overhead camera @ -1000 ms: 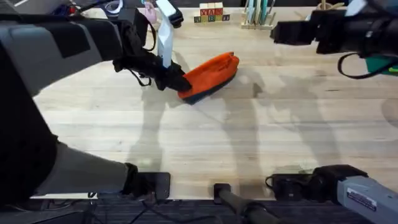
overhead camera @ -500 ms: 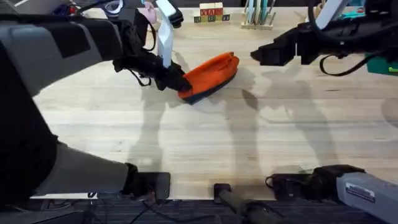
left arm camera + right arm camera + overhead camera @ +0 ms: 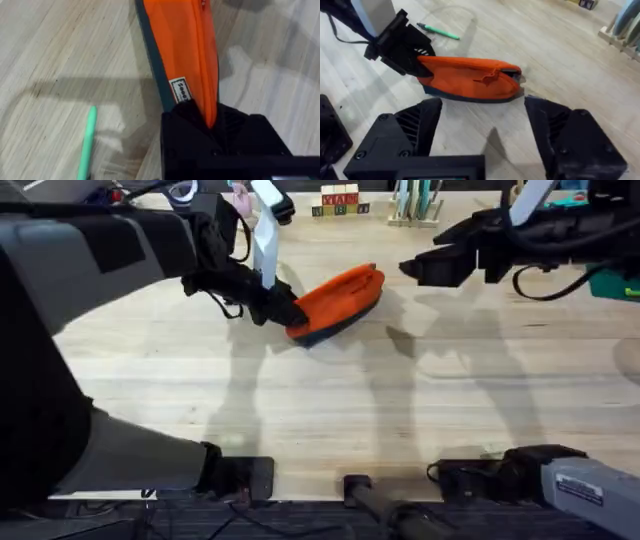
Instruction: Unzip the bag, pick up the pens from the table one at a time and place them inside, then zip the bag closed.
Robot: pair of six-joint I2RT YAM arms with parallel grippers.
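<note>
At upper centre of the overhead frame we see the bag (image 3: 340,301) on the worktop (image 3: 330,400), its near end clamped in the left tool (image 3: 288,313); right tool (image 3: 412,270) gapes wide, empty, just right of it; green pen (image 3: 439,32) lies hidden under the left arm

In the overhead view, the left gripper (image 3: 283,310) covers the lower-left end of the bag (image 3: 340,298), the arm above it conceals the pen, and the left arm's near segment fills the frame's left side as a large, dark, blurred mass. In the left wrist view, the bag (image 3: 187,55) is cut off by the upper edge, its near end disappears between the black fingers (image 3: 200,140), and the label's print is too small to read; the pen (image 3: 86,147) runs off the lower edge. In the right wrist view, the left gripper (image 3: 415,62) hides one end of the bag (image 3: 470,75).
</note>
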